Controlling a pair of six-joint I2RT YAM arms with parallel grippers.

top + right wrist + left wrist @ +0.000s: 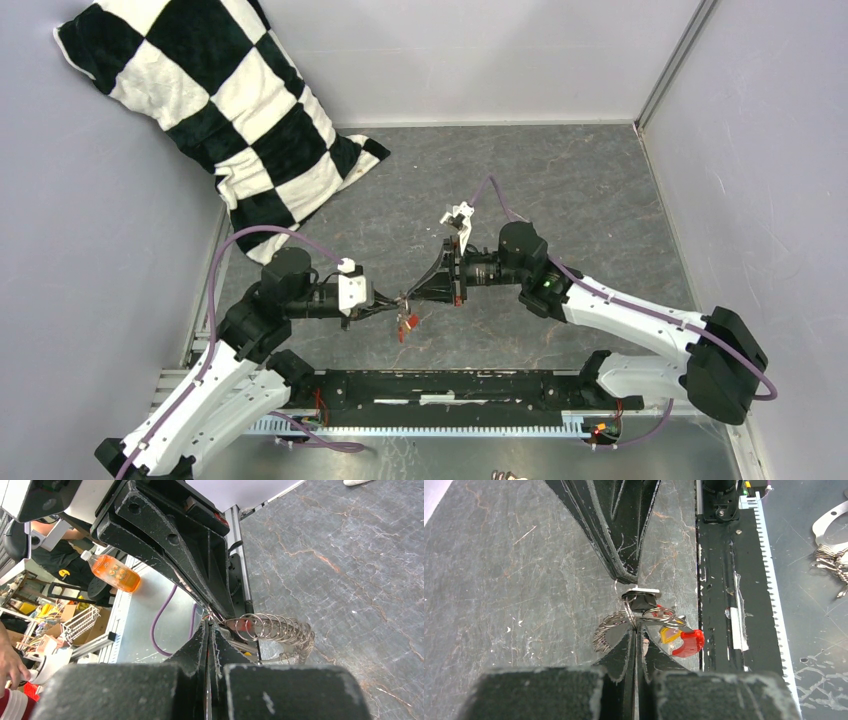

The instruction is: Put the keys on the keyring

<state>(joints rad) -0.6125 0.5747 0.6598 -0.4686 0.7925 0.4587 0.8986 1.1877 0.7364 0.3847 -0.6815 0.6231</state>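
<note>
As tips meet, left gripper [636, 630]: pinched shut on keyring [610, 626]
Right gripper [626, 579]: clamped on black-headed key [642, 601]
Threading: hole to be fed squarely onto wire

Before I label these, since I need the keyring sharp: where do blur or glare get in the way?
Top external: even light, sharp, keyring tiny. Left wrist: keyring crisp, left fingers blurred. Right wrist: likewise, right fingers soft; metal sheet at left glares.
</note>
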